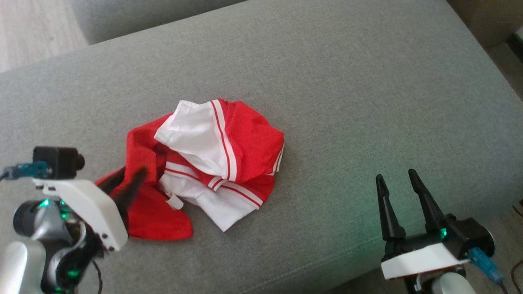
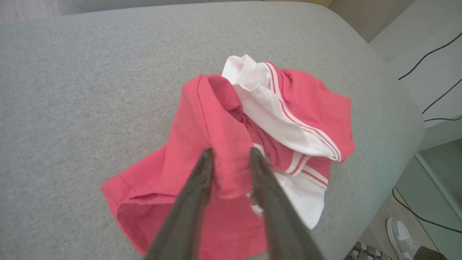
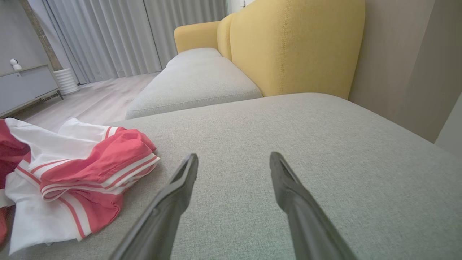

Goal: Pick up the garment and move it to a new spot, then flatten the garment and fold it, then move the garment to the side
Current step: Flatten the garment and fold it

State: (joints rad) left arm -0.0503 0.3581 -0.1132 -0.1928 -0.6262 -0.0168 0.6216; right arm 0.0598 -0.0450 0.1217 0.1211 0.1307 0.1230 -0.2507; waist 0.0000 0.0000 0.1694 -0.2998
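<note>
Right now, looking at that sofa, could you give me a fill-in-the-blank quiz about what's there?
The crumpled red-and-white cloth garment lies on a ___ fabric sofa cushion.
The left gripper has a ___ fold of the garment between its two dark fingers.
The right gripper stands open, holding ___.
Behind the cushion rises a ___ upholstered backrest.
Missing words: grey; red; nothing; yellow.
</note>
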